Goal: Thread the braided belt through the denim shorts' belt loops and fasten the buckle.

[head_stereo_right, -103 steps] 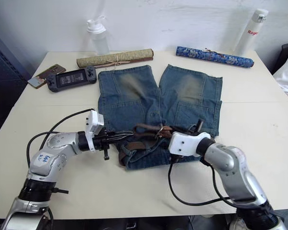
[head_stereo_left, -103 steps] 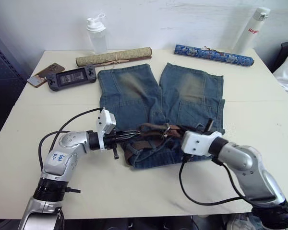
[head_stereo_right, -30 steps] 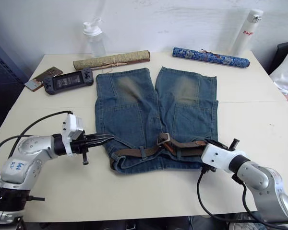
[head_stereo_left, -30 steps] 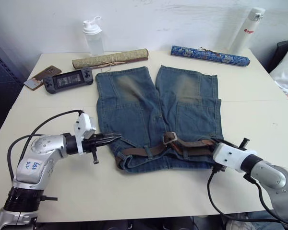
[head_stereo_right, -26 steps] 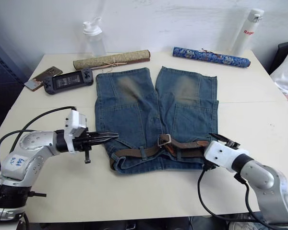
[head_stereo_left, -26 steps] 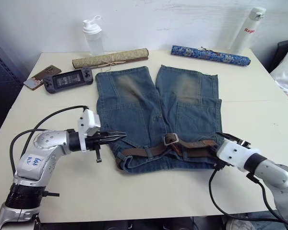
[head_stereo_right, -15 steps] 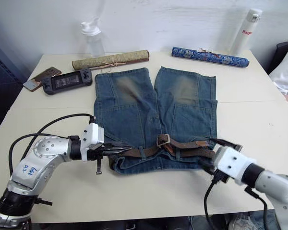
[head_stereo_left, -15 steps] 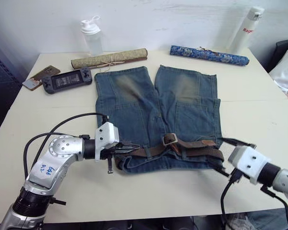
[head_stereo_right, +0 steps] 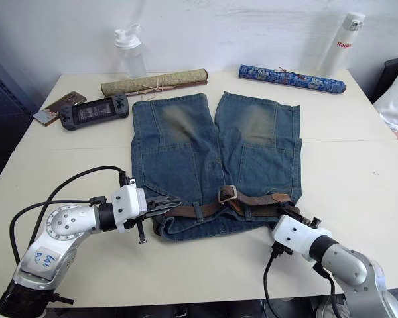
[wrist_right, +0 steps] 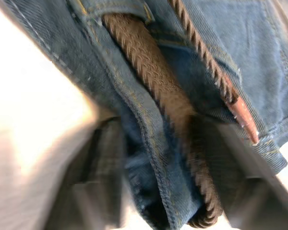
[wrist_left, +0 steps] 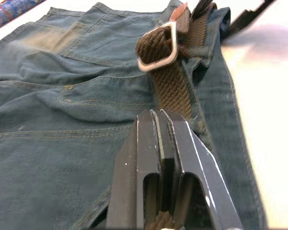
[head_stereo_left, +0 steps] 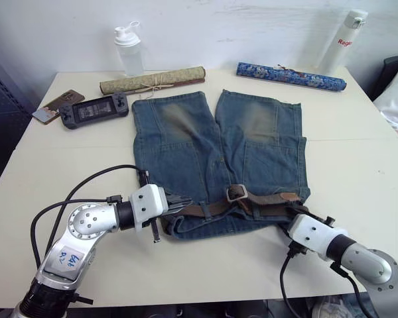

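The cream counter (head_stereo_left: 358,165) carries everything here. The denim shorts (head_stereo_left: 212,152) lie flat at its middle, legs pointing toward the far wall and waistband at the near edge. Along the far side sit a tan rolled scroll (head_stereo_left: 152,79), a blue patterned scroll (head_stereo_left: 293,76), a clear bottle (head_stereo_left: 129,49) and a white flask (head_stereo_left: 343,40); a handheld game console (head_stereo_left: 93,109) and a phone (head_stereo_left: 52,106) rest at the far left corner. The braided belt (head_stereo_left: 252,207) runs along the waistband, passing under the belt loops (head_stereo_right: 196,211), and its tan tip (head_stereo_left: 289,196) lies toward the right hip. The buckle (head_stereo_left: 235,193) sits on the waistband near the middle, tilted up, with the strap doubled through it. The left gripper (head_stereo_left: 179,203) is at the left end of the waistband, fingers pressed together over the belt there, with braid visible between them in the left wrist view. The right gripper (head_stereo_left: 297,213) is at the right hip of the shorts, touching the cloth; its fingers are apart.
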Motion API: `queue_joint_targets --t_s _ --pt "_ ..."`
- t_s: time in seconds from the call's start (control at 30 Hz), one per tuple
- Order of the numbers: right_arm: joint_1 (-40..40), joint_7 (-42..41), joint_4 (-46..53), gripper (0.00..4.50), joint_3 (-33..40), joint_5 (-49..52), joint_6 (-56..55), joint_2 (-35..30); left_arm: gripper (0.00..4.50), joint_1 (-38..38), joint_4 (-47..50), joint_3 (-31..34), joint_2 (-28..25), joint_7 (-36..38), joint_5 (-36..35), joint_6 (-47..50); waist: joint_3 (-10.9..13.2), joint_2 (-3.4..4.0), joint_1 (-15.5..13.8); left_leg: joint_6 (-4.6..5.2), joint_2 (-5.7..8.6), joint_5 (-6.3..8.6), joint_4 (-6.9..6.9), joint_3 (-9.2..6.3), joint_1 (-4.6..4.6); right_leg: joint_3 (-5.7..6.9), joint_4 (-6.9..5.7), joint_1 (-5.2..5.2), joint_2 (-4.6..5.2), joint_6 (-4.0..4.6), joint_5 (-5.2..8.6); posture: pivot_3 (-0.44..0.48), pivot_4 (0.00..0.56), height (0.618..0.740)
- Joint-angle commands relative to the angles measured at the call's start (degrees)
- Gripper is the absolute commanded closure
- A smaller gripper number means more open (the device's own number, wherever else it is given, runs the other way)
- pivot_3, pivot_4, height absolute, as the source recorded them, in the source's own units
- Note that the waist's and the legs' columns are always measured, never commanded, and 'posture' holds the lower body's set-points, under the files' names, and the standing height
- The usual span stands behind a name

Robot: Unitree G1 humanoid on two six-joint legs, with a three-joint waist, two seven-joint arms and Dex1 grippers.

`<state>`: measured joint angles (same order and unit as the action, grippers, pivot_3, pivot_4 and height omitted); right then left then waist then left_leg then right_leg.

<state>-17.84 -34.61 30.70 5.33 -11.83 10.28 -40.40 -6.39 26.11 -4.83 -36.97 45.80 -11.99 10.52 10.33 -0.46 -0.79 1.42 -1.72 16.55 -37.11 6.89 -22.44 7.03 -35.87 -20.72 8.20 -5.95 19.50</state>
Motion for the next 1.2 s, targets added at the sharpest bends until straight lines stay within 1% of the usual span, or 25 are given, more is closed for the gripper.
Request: queue_joint_targets --t_s 0.03,0.07,0.1,0.23,0.27,0.37,0.5,0.63,0.73,0.83,0.97,1.1,1.2 --pt "0.4 1.3 1.0 3.76 -0.1 -0.6 0.6 1.1 4.5 0.5 -1.1 0.2 -0.9 -0.7 4.4 -7.1 0.0 0.0 -0.1 0.0 0.0 0.0 0.0 0.0 0.0 0.0 0.0 0.0 0.0 0.0 0.0 0.0 0.15 0.717" --pt "0.5 1.5 1.1 4.0 -0.3 -0.9 0.7 1.3 4.5 1.0 -2.6 -0.2 -1.2 -1.1 6.8 -10.7 0.0 0.0 -0.1 0.0 -0.01 0.0 -0.02 0.0 0.0 0.0 0.0 0.01 0.0 0.0 0.0 0.0 0.15 0.717" --pt "0.5 1.5 1.2 4.35 -0.4 -1.0 0.8 1.4 4.5 1.3 -3.8 -0.5 -1.3 -1.3 8.4 -13.3 0.0 0.01 -0.1 0.0 -0.01 0.0 -0.03 0.01 0.02 -0.01 -0.01 0.02 0.0 0.0 0.0 0.0 0.15 0.717" --pt "0.7 1.4 1.4 4.37 -0.7 -2.4 1.1 0.6 4.5 1.7 -8.3 -1.3 -0.9 -1.9 11.8 -21.6 0.0 0.0 -0.1 0.04 -0.01 0.04 -0.01 0.03 0.03 -0.02 -0.01 0.0 0.02 0.01 0.0 0.0 0.15 0.717" --pt "0.9 1.5 1.5 4.37 -1.1 -2.7 0.9 0.7 4.5 1.4 -9.1 -1.7 -0.6 -2.0 12.4 -22.3 0.0 0.0 -0.2 0.05 -0.02 0.05 -0.01 0.03 0.01 -0.01 0.0 -0.01 0.02 0.01 0.0 0.0 0.15 0.717" --pt "1.9 1.1 2.0 4.37 -2.4 -3.2 0.3 0.9 4.5 0.2 -9.8 -2.8 0.2 -1.8 13.1 -22.8 0.0 0.0 -0.4 0.06 -0.01 0.06 -0.02 0.03 0.01 -0.01 -0.01 0.0 0.07 0.0 0.0 0.0 0.15 0.717" --pt "3.5 0.3 2.9 4.37 -5.0 -4.7 0.5 0.8 4.5 -0.7 -8.1 -3.3 0.3 -1.3 12.8 -20.9 0.0 0.01 0.1 0.06 -0.04 0.05 0.0 0.03 0.02 -0.01 -0.04 -0.03 0.03 0.01 0.0 0.0 0.15 0.717" --pt "5.4 -0.1 4.1 4.37 -8.0 -5.9 2.4 1.8 4.5 -0.1 -7.7 -3.1 -1.7 -0.4 14.6 -21.2 0.0 0.0 0.8 0.03 -0.07 0.04 0.03 0.04 0.01 0.02 -0.05 -0.06 -0.03 0.03 0.01 0.0 0.15 0.717" --pt "7.1 -0.1 4.8 4.37 -10.0 -6.5 4.1 2.9 4.5 0.4 -8.0 -3.3 -3.4 -0.7 18.0 -20.2 0.0 0.0 1.0 0.02 -0.09 0.04 0.03 0.04 0.0 0.03 -0.06 -0.07 -0.06 0.03 0.01 0.0 0.15 0.717" --pt "8.8 -0.3 5.4 4.37 -10.9 -6.2 5.8 3.9 4.5 1.3 -10.7 -2.5 -5.1 -4.3 25.4 -19.9 0.0 0.0 1.0 0.02 -0.09 0.04 0.03 0.04 0.0 0.02 -0.05 -0.08 -0.06 0.04 0.02 0.0 0.15 0.717" --pt "10.2 -0.9 6.0 4.37 -11.8 -6.1 7.0 4.3 4.5 3.4 -11.5 -1.2 -6.2 -8.4 31.2 -19.2 0.0 0.01 0.9 0.03 -0.09 0.06 0.04 0.05 -0.04 -0.01 -0.07 -0.16 -0.04 0.04 0.02 0.0 0.15 0.717" --pt "11.0 -1.2 5.9 4.37 -12.5 -6.0 7.2 4.6 4.5 6.6 -11.9 1.9 -5.8 -14.9 34.3 -20.4 0.0 0.01 1.0 0.04 -0.08 0.05 0.03 0.06 -0.07 -0.02 -0.11 -0.21 -0.01 0.05 0.02 0.0 0.15 0.717" --pt "11.3 -1.4 5.6 4.37 -13.1 -5.9 7.0 4.7 4.5 9.1 -11.1 3.2 -5.4 -18.5 36.1 -21.2 0.0 0.01 1.0 0.05 -0.11 0.06 0.06 0.06 -0.08 -0.04 -0.15 -0.28 -0.01 0.07 0.03 0.0 0.15 0.717"
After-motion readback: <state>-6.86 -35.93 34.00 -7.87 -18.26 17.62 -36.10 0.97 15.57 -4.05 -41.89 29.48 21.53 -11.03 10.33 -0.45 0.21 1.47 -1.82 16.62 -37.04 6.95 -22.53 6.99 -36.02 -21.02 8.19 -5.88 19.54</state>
